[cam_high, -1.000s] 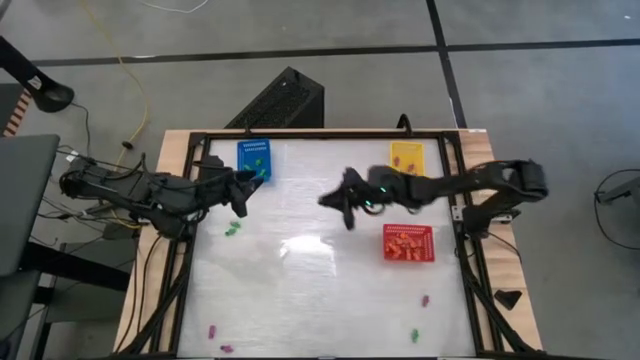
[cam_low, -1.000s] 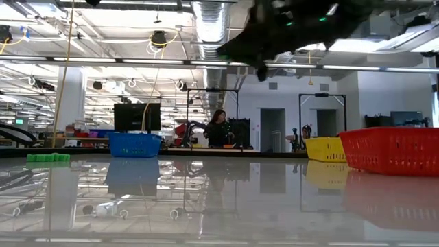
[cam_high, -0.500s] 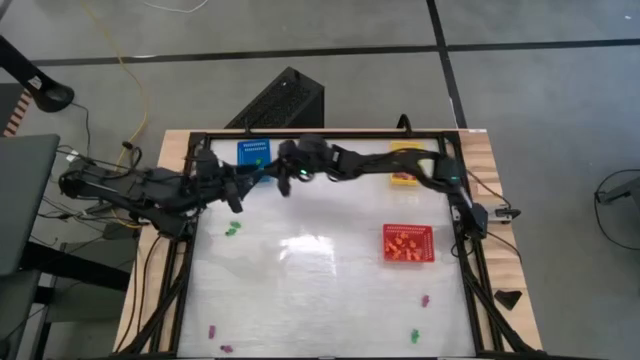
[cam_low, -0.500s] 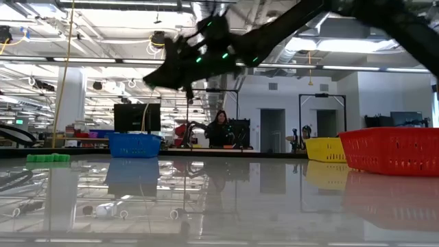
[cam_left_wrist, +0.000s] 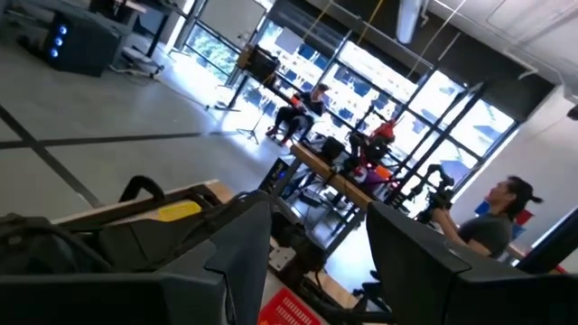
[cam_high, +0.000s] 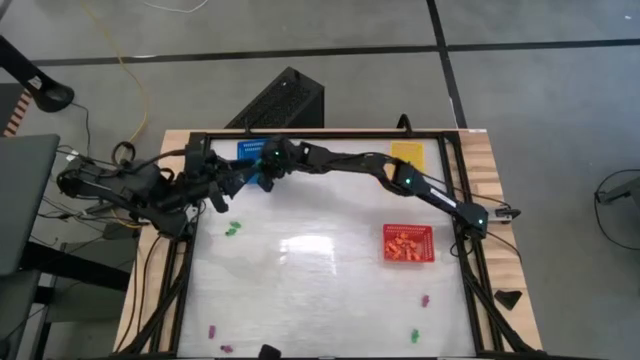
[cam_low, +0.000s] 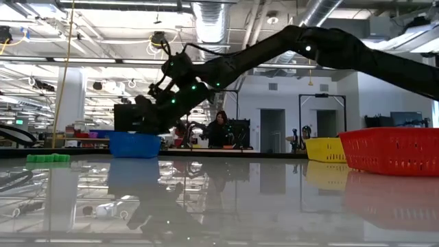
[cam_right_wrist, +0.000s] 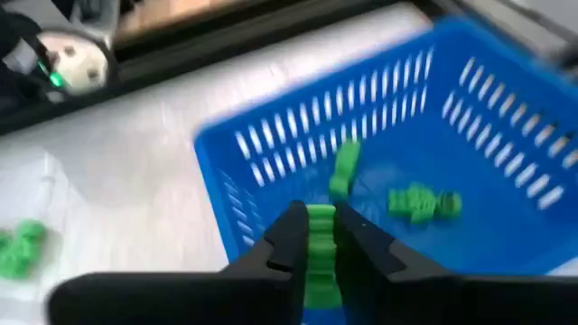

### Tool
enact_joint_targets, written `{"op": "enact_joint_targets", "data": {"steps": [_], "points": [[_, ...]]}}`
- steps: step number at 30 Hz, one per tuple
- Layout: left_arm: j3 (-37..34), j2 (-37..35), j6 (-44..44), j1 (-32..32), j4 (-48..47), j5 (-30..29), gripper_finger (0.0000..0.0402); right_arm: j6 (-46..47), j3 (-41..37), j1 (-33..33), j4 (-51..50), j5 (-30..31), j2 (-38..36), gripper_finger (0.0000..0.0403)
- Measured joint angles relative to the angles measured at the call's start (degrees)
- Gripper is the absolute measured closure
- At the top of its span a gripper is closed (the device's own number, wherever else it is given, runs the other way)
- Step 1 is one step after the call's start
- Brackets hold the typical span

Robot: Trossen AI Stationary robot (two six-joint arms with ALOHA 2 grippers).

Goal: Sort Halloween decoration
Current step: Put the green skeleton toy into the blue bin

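R arm stretched across the table, right gripper [cam_right_wrist: 321, 236] above the blue basket [cam_high: 250, 152] at the far-left corner. Fingers narrow, pinching a green piece [cam_right_wrist: 320, 248] between them, held over the basket's near rim. Two more green pieces [cam_right_wrist: 417, 201] already lie inside the basket.

L arm parked at the table's left edge, left gripper [cam_high: 215, 192] just beside the blue basket; its fingers stand apart w/ nothing between them in the wrist view.

Other bits on the table [cam_high: 330, 290]: a green piece [cam_high: 232, 230] near the L gripper, purple ones [cam_high: 211, 331] at the near-left corner, a purple [cam_high: 424, 299] and a green [cam_high: 414, 336] near-right. Red basket [cam_high: 409, 243] on the right side has orange pieces [cam_high: 403, 244] in it. Yellow basket [cam_high: 407, 154] at the far-right, contents can't tell.

A person [cam_low: 219, 128] sits in the room behind the table in the low view.
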Motion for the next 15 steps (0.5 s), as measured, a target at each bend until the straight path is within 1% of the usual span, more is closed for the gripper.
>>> {"op": "enact_joint_targets", "data": {"steps": [4, 7, 9, 11, 13, 15], "points": [[0.00, 0.03, 0.17, 0.00, -0.11, 0.43, 0.0228, 0.48, -0.01, -0.04, 1.39, 0.00, -0.21, 0.0250], [0.00, 0.03, 1.32, 0.00, -0.13, 0.45, 0.0228, 1.10, 0.01, -0.04, 2.34, -0.04, -1.59, 0.0183], [0.00, 0.03, 2.05, 0.00, -0.11, 0.45, 0.0228, 1.50, 0.03, -0.17, 1.93, -0.09, -2.97, 0.0148], [0.00, 0.02, 2.82, 0.02, -0.07, 0.45, 0.0228, 1.91, 0.03, -0.32, 0.04, -0.75, -4.49, 0.0127], [0.00, 0.00, 3.38, 0.02, -0.07, 0.43, 0.0228, 1.46, -0.01, -0.55, -7.07, -1.59, -7.23, 0.0122], [0.00, -0.02, 4.37, 0.02, -0.07, 0.45, 0.0228, -1.66, 0.03, -0.50, -15.74, -1.57, -10.67, 0.0123]]}}
